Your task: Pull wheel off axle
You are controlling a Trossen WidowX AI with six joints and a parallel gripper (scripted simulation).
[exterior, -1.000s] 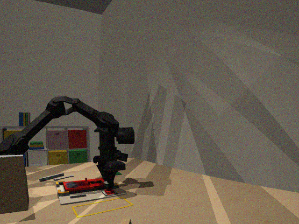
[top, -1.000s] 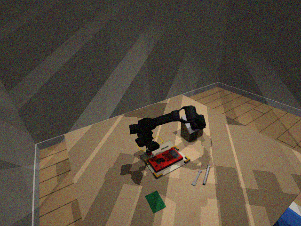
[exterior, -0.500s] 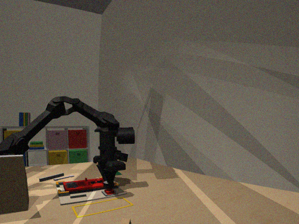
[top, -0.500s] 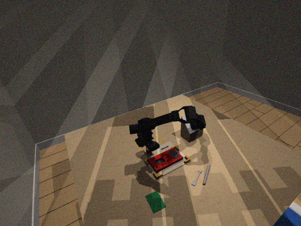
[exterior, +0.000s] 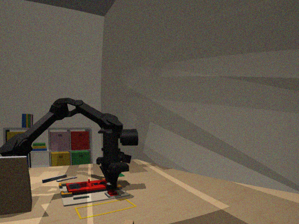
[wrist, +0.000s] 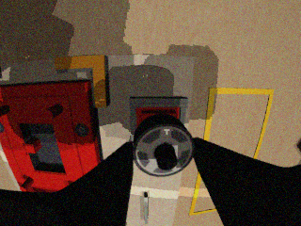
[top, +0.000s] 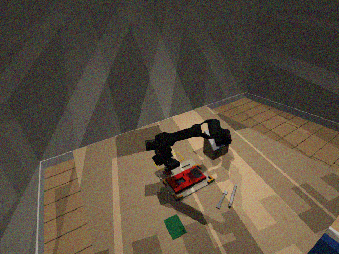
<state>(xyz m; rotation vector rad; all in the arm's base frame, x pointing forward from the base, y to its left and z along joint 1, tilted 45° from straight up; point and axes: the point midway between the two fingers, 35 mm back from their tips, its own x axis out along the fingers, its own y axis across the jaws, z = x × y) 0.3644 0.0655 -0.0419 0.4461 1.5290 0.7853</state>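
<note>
The wheel (wrist: pixel 184 152), dark with a grey spoked face and a black centre, sits between the fingertips in the wrist view. My gripper (wrist: pixel 162 146) (exterior: pixel 111 188) is shut on it, low over a small red base with a grey rim (wrist: pixel 145 112) (exterior: pixel 113 193). The top and exterior views hide the wheel behind the gripper. The black piece in its centre looks like the axle, but I cannot tell how far the wheel sits down on it. The marked area is a yellow outline (wrist: pixel 241 91) (exterior: pixel 77 213) (top: pixel 181 155) on the table, just beside the base's board.
A red block with dark recesses (top: pixel 188 180) (exterior: pixel 87 186) (wrist: pixel 75 165) lies beside the base on a pale board (exterior: pixel 68 202) with orange corner brackets. Two grey tools (top: pixel 232 196) (top: pixel 221 200) and a green square (top: pixel 175 226) lie farther off. A dark box (exterior: pixel 14 185) stands near the arm.
</note>
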